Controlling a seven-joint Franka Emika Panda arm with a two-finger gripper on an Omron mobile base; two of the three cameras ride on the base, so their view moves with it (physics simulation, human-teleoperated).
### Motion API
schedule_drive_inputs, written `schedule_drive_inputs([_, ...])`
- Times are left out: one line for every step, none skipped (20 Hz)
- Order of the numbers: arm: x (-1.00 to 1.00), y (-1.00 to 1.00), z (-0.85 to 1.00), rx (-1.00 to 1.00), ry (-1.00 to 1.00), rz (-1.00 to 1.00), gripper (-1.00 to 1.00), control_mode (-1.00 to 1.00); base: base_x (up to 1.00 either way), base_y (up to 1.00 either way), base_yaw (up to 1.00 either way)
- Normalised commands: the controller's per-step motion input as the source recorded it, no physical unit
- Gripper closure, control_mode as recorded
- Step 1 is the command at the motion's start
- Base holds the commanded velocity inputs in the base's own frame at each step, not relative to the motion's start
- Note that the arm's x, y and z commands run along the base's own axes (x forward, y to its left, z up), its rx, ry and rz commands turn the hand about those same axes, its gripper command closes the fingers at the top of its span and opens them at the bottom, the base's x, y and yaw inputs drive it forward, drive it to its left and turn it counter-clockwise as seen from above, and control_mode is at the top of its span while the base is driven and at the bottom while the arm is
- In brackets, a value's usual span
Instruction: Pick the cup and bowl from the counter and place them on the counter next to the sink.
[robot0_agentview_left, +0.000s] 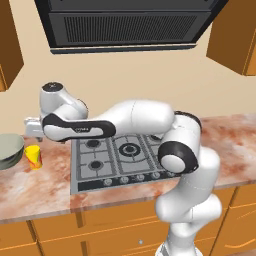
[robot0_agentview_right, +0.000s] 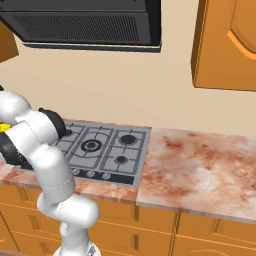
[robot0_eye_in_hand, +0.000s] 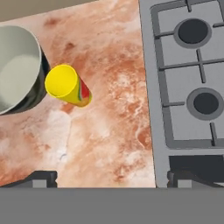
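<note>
While the claw (robot0_eye_in_hand: 112, 177) hovers with its tips spread wide and empty, the small yellow tapered cup (robot0_eye_in_hand: 68, 85), red-marked on its side, stands upright on the mottled pink bench (robot0_eye_in_hand: 109, 118) just beside the wide grey-green bowl (robot0_eye_in_hand: 17, 70)

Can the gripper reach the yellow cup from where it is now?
Probably yes: the gripper is open above bare counter, nothing lies before the cup. The bowl stands close beside it.

Bright, even, shadow-soft rendered light, sharp focus throughout, no glare or blur.
</note>
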Motion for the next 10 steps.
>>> schedule_drive_inputs([0.29, 0.0, -0.04, 0.0, 0.0, 0.0, -1.0, -1.0, 0.0, 0.0, 0.0])
schedule_drive_inputs([0.3, 0.0, -0.09, 0.0, 0.0, 0.0, -1.0, -1.0, 0.0, 0.0, 0.0])
schedule_drive_inputs([0.34, 0.0, -0.13, 0.0, 0.0, 0.0, -1.0, -1.0, 0.0, 0.0, 0.0])
schedule_drive_inputs([0.38, 0.0, -0.15, 0.0, 0.0, 0.0, -1.0, -1.0, 0.0, 0.0, 0.0])
schedule_drive_inputs([0.36, 0.04, -0.16, 0.0, 0.0, 0.0, -1.0, -1.0, 0.0, 0.0, 0.0])
schedule_drive_inputs([0.39, 0.09, -0.21, 0.0, 0.0, 0.0, -1.0, -1.0, 0.0, 0.0, 0.0])
schedule_drive_inputs([0.4, 0.12, -0.23, 0.0, 0.0, 0.0, -1.0, -1.0, 0.0, 0.0, 0.0])
schedule_drive_inputs([0.46, 0.15, -0.27, 0.0, 0.0, 0.0, -1.0, -1.0, 0.0, 0.0, 0.0])
schedule_drive_inputs([0.46, 0.16, -0.27, 0.0, 0.0, 0.0, -1.0, -1.0, 0.0, 0.0, 0.0])
schedule_drive_inputs([0.46, 0.17, -0.26, 0.0, 0.0, 0.0, -1.0, -1.0, 0.0, 0.0, 0.0])
